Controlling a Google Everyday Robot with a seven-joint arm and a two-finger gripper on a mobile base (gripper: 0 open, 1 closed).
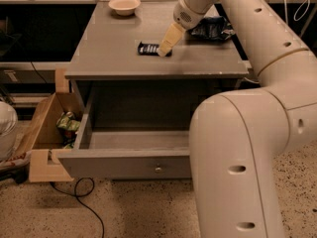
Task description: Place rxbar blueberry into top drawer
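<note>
The rxbar blueberry (147, 48) lies flat on the grey cabinet top (109, 53), a small dark navy bar with pale lettering. My gripper (164, 47) reaches down from the upper right, its pale fingers (169, 37) angled down with the tips at the bar's right end, still several cm above it. The top drawer (124, 163) is pulled out wide open below the cabinet top, with a small round knob (158, 169) on its front. Its right part is hidden behind my arm.
A wrinkly dark blue bag (212, 29) lies at the back right of the top. A pale bowl (124, 5) sits at the back. A tan cardboard box (44, 128) with green packets stands left of the drawer. A black cable (81, 202) runs on the floor.
</note>
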